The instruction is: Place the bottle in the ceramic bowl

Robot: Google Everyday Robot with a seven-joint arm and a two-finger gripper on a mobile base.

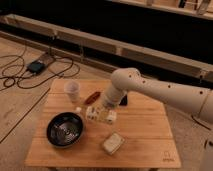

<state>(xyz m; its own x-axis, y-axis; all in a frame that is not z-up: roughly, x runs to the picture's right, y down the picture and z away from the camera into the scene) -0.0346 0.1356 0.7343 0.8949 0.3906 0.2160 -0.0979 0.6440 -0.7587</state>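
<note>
As the arm (150,90) bends downward, its tool (100,116) hangs near the ceramic bowl (64,131).

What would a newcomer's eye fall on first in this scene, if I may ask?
The big white arm reaches in from the right, its gripper over the middle of the wooden table. Just left of it sits the dark ceramic bowl, with the bottle between them.

No legible text anywhere (hand (100,116) hangs over the table (145,142)).
</note>
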